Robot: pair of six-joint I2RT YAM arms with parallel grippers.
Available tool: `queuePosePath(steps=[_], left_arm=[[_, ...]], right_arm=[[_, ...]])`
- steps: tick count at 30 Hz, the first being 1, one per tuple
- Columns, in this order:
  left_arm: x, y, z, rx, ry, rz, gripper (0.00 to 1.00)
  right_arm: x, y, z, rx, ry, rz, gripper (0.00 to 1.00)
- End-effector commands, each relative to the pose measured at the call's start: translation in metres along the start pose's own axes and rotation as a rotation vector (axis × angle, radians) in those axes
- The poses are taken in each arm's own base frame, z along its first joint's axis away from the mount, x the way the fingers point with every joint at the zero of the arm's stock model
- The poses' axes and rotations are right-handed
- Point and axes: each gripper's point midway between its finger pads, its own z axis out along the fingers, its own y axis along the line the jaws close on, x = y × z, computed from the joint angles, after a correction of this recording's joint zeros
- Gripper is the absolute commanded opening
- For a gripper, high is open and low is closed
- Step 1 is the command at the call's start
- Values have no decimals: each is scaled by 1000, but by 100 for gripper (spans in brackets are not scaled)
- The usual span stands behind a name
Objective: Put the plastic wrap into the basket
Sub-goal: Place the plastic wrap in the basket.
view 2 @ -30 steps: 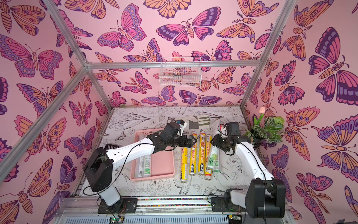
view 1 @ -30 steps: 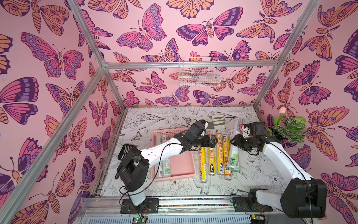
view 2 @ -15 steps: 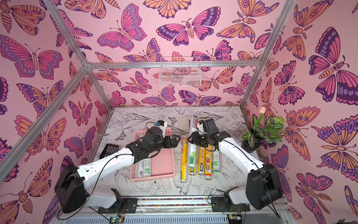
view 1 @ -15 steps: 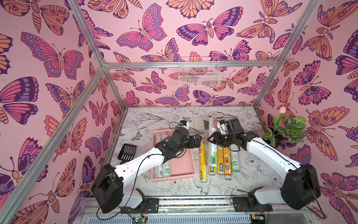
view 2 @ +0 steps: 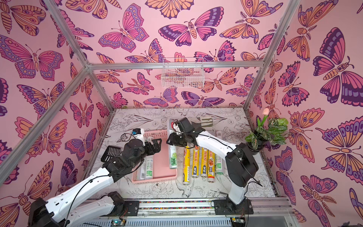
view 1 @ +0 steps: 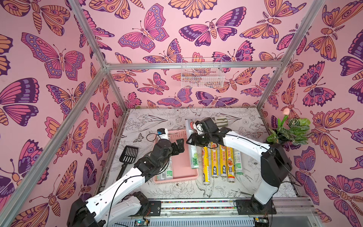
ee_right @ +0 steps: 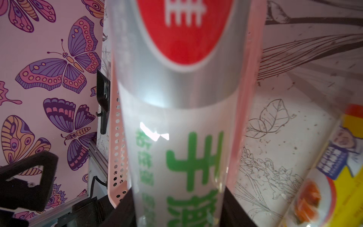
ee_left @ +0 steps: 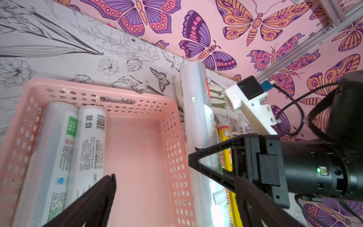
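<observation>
While the right gripper pinches a whitish roll lined up over the pink basket's right wall, the left gripper hangs above the basket, jaws wide and empty. Two whitish rolls already lie inside on its left side, and four yellow rolls sit on the table just beside it.

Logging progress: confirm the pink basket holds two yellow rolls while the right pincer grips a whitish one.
Wrong colour: the left wrist view shows the two rolls in the pink basket are white with green print, not yellow. The right pincer grips a whitish roll.
</observation>
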Motion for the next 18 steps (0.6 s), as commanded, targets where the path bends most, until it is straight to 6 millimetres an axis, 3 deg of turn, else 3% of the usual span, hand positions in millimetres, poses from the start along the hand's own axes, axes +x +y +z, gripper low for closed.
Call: queuePosePath(steps=[1,7,18], left_arm=[[8,21,-5,-65,0,-5,100],[13,33,-10,-95,3,-32,100],[16,52,-15,-197,12,-24,100]], right_arm=[[-9,37,3,-75,-21,-44,33],[1,39,30,-54,15,-16,33],[20,41,58,-1,52,20,34]])
